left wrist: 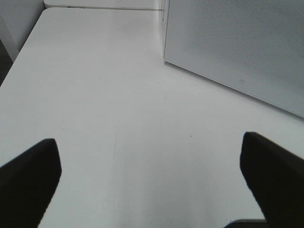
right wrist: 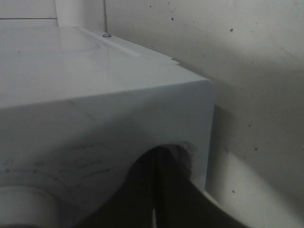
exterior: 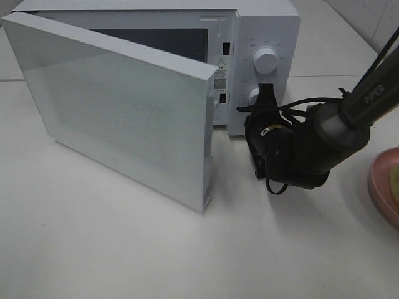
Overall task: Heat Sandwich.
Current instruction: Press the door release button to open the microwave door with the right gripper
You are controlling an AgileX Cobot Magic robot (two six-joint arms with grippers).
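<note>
White boxy microwave (exterior: 269, 28), door (exterior: 118, 103) open | right gripper (exterior: 267, 91) closed, empty, by lower round dial (exterior: 253, 95) | left gripper (left wrist: 151, 178) wide open, empty

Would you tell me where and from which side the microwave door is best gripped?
Its free upright edge, I think, on the control panel side. The microwave door is a flat slab with no handle showing, hinged on the oven's left and standing ajar, so that edge juts clear of the body. Come in from the front right, one finger on each face.
</note>
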